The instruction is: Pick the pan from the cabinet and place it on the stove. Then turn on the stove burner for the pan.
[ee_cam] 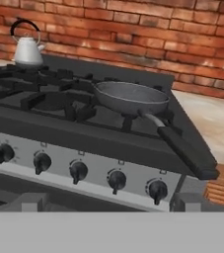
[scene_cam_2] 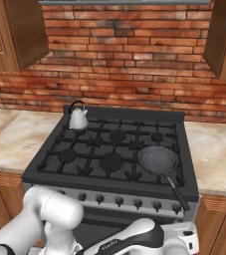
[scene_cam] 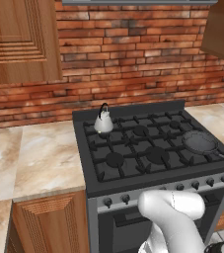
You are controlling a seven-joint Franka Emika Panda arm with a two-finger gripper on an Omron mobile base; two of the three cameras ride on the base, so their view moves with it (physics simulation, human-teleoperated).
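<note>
The dark pan (scene_cam_2: 158, 159) sits upright on the front right burner of the black stove (scene_cam_2: 112, 172), its long black handle (ee_cam: 187, 150) reaching out past the stove's front edge. It also shows in the left base view as the pan (scene_cam: 200, 142) and close up as the pan (ee_cam: 130, 96). My gripper (ee_cam: 106, 202) is low in front of the stove's row of dark knobs (ee_cam: 116, 181), open, with nothing between its fingers. It touches neither the pan nor a knob. The reddish-brown wall cabinet (scene_cam_2: 223, 37) hangs at the upper right.
A small silver kettle (scene_cam_2: 78, 118) stands on the back left burner. Marble counters (scene_cam: 44, 158) flank the stove on both sides, and a brick wall (scene_cam_2: 124, 60) runs behind. Another wall cabinet (scene_cam: 15, 39) hangs at the upper left.
</note>
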